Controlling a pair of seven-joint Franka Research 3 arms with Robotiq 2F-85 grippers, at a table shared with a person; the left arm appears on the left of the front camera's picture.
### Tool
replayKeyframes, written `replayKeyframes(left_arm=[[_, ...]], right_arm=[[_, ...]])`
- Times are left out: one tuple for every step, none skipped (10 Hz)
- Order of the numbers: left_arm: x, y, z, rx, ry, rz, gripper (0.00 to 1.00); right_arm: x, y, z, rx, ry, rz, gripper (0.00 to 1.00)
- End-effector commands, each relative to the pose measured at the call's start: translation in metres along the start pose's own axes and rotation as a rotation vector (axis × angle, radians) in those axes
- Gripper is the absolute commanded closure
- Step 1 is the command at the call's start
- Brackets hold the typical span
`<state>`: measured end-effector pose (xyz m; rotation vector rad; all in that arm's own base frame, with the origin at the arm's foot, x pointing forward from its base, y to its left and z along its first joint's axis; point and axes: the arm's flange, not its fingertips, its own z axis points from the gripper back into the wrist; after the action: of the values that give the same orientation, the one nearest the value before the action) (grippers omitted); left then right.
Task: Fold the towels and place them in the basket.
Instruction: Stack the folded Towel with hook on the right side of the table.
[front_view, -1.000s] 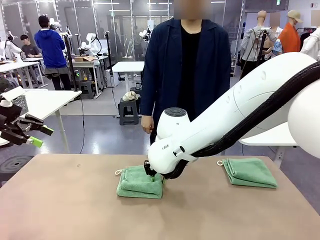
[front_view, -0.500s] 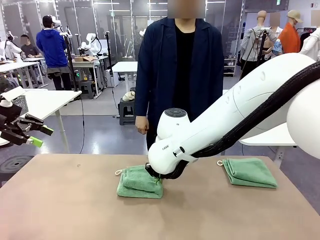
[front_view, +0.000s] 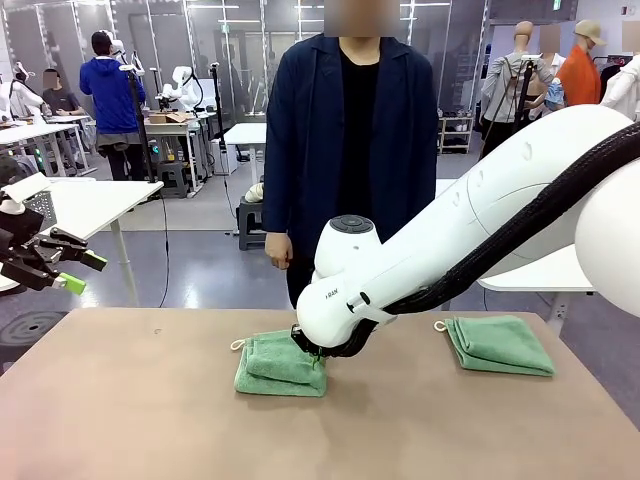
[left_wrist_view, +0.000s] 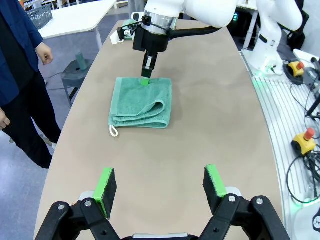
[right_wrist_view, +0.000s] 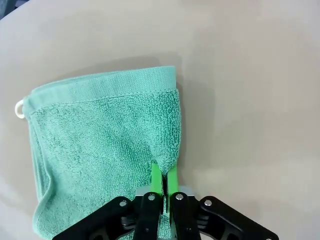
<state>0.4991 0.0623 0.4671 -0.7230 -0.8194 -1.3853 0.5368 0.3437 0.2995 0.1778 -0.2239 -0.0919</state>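
Your right gripper (right_wrist_view: 163, 184) — pinched tight on folded mint-green towel's (right_wrist_view: 100, 145) right edge; left gripper (left_wrist_view: 160, 185) — jaws wide, nothing held.

The worktop (front_view: 150, 400) has a plain tan surface with a rounded far-left corner. Beyond the worktop, the floor (front_view: 200, 275) is smooth grey. To the left of the worktop stands a white table (front_view: 95, 200) on thin legs. Behind the worktop, near the middle of the room, a dark stool (front_view: 257, 225) stands on the floor, with a second white table (front_view: 255, 133) farther back. Behind that, glass partitions with dark frames (front_view: 240, 50) line the far wall. To the right of the worktop, another white table (front_view: 535, 272) edge is visible. Lighting is even and comes from overhead.
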Motion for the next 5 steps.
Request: replayKeyframes(left_arm=[[0.002,-0.002,0.000,0.002,-0.005,-0.002,0.11],[0.002,-0.002,0.000,0.002,-0.005,-0.002,0.11],[0.002,-0.002,0.000,0.002,-0.005,-0.002,0.11],[0.002,-0.002,0.000,0.002,-0.005,-0.002,0.11],[0.002,-0.002,0.000,0.002,-0.005,-0.002,0.11]], right_arm=[[0.000,0.000,0.000,0.000,0.000,0.000,0.95],[0.003,-0.010,0.016,-0.030,-0.047,0.048,0.96],[0.008,-0.023,0.040,-0.059,-0.082,0.090,0.96],[0.013,-0.038,0.065,-0.107,-0.132,0.104,0.96],[0.017,-0.054,0.087,-0.154,-0.166,0.140,0.96]])
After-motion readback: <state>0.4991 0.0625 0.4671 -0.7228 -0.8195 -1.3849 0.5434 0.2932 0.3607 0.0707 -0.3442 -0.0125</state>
